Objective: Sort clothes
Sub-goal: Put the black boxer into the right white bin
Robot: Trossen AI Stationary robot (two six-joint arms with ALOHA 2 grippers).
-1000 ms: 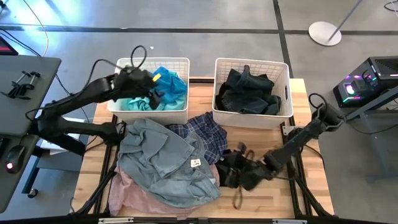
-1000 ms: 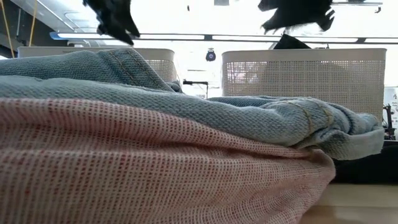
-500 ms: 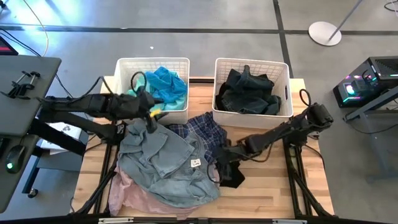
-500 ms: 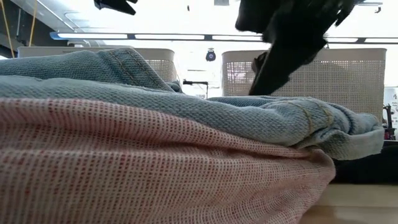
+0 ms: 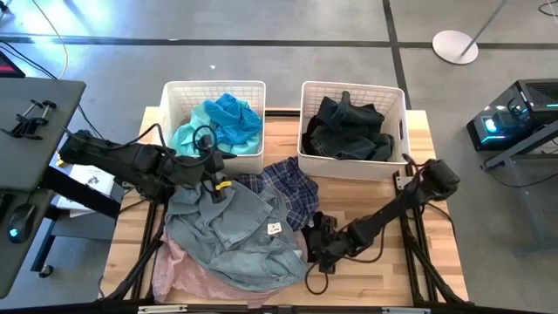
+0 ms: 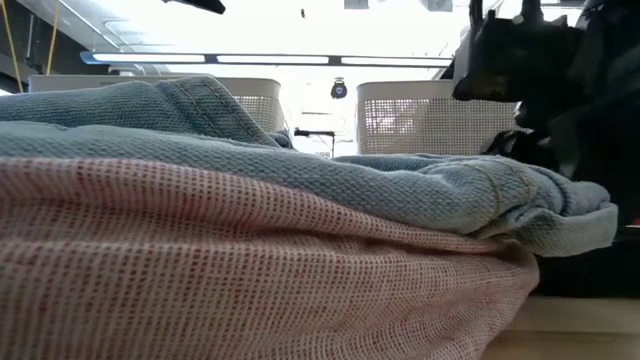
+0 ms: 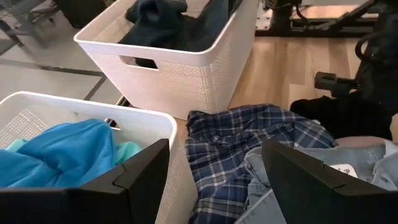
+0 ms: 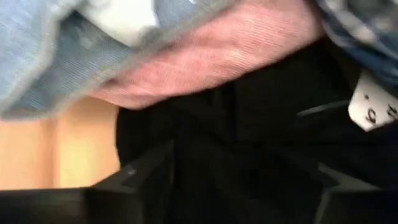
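Black garment [image 5: 324, 247] half hidden under right hand [image 5: 316, 244]

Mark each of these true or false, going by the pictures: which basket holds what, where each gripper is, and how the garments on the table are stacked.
1. The left basket holds dark garments. False: it holds teal and blue clothes; the dark clothes lie in the right basket.
2. The left gripper is open above the denim garment. True: the left wrist view shows its fingers spread, with nothing between them.
3. The right gripper hangs over the right basket. False: it is low at the black garment on the table.
4. The denim garment lies on top of the pink garment. True.
5. The plaid garment is inside a basket. False: it lies on the table in front of the baskets.
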